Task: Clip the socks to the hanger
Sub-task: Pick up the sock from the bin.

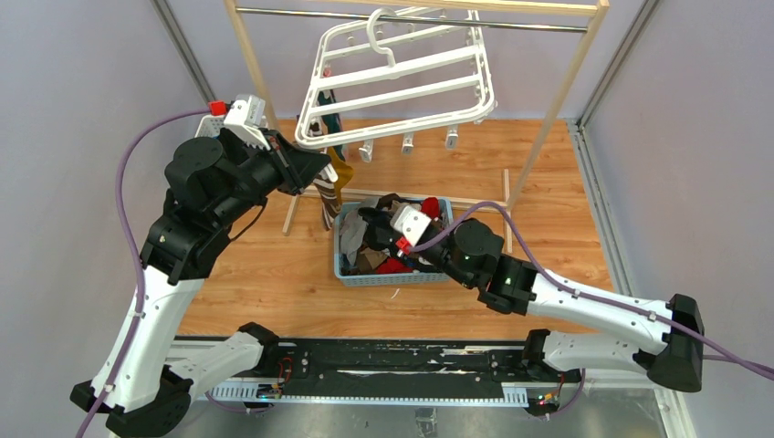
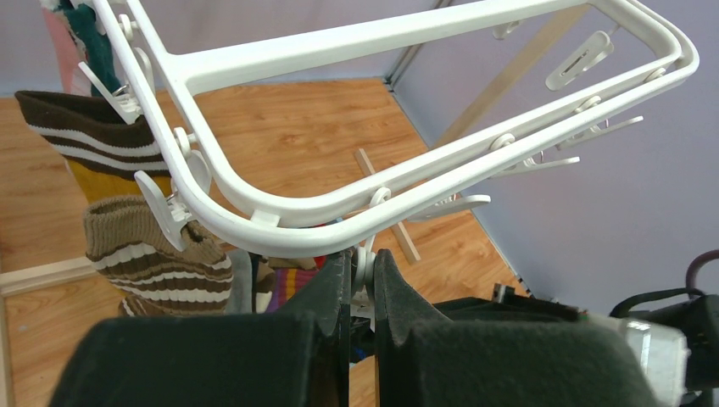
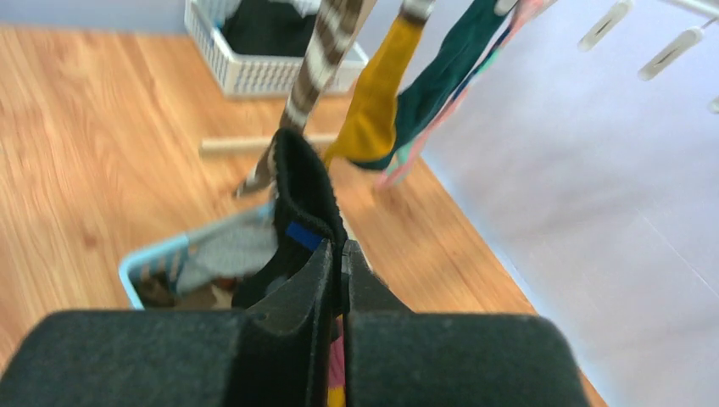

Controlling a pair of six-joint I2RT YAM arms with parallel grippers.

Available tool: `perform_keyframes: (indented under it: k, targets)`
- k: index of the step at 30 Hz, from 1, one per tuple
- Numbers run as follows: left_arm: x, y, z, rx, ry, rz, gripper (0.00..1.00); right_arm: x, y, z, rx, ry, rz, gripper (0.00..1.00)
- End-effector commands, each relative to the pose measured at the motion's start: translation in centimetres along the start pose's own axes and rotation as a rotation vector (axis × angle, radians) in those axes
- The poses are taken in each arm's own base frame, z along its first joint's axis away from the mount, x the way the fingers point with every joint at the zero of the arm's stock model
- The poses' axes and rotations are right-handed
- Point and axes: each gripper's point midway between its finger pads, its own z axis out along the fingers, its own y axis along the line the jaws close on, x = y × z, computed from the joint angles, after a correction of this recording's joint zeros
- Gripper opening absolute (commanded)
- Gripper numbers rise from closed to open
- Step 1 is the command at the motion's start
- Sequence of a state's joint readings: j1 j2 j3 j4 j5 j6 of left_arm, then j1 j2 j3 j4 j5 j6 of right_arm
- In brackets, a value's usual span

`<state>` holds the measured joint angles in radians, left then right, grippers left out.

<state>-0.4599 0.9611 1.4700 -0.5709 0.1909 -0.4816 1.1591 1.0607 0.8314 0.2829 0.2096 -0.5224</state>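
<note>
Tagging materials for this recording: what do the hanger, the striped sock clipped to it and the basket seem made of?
Hanger: glossy white moulded plastic, by its sheen. Striped sock: ribbed knit fabric, matte. Basket: probably pale blue plastic, judging by its slotted walls.

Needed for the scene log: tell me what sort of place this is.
Probably a lab robot cell staged for laundry: plain partition walls around a wooden tabletop, a clip hanger on a wooden rack, a basket of socks.
</note>
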Motion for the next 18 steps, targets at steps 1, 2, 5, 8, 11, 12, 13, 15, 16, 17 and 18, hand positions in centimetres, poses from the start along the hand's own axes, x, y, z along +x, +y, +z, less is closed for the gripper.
perform_keyframes:
  k: [1, 2, 5, 8, 11, 12, 13, 15, 16, 17, 18]
  targets:
    - [-0.5, -0.1, 0.0, 0.007, -0.005, 0.015, 0.02, -5.2, -1.3, 1.0, 0.048, -0.123, 0.246, 0.00]
    - [-0.5, -0.2, 0.0, 0.009, -0.005, 0.015, 0.01, -5.9, -1.6, 1.3, 0.059, -0.138, 0.274, 0.00]
    - [-0.5, -0.2, 0.0, 0.010, -0.005, 0.016, 0.01, -7.3, -2.1, 2.6, 0.082, -0.140, 0.361, 0.00]
    - [-0.4, -0.2, 0.1, 0.010, -0.003, 0.015, 0.01, -8.0, -2.1, 4.0, 0.101, -0.124, 0.453, 0.00]
    - [-0.4, -0.2, 0.1, 0.013, -0.001, 0.015, 0.01, -8.8, -2.8, 4.4, 0.162, -0.149, 0.495, 0.00]
    - [-0.4, -0.2, 0.1, 0.013, -0.003, 0.014, 0.01, -9.0, -3.1, 4.4, 0.183, -0.158, 0.503, 0.00]
    - [-0.4, -0.2, 0.1, 0.013, -0.003, 0.013, 0.01, -9.3, -3.5, 4.4, 0.210, -0.173, 0.513, 0.00]
    - [-0.3, -0.3, 0.1, 0.021, -0.001, 0.013, 0.01, -9.7, -3.9, 4.5, 0.230, -0.193, 0.517, 0.00]
    - [-0.4, -0.5, 0.0, 0.026, -0.001, 0.013, 0.01, -9.8, -4.0, 4.5, 0.237, -0.203, 0.518, 0.00]
    - [-0.4, -0.5, 0.1, 0.028, -0.002, 0.013, 0.01, -10.0, -4.2, 4.5, 0.245, -0.211, 0.520, 0.00]
    - [-0.3, -0.5, 0.0, 0.027, -0.001, 0.015, 0.01, -10.2, -4.4, 4.5, 0.251, -0.220, 0.523, 0.00]
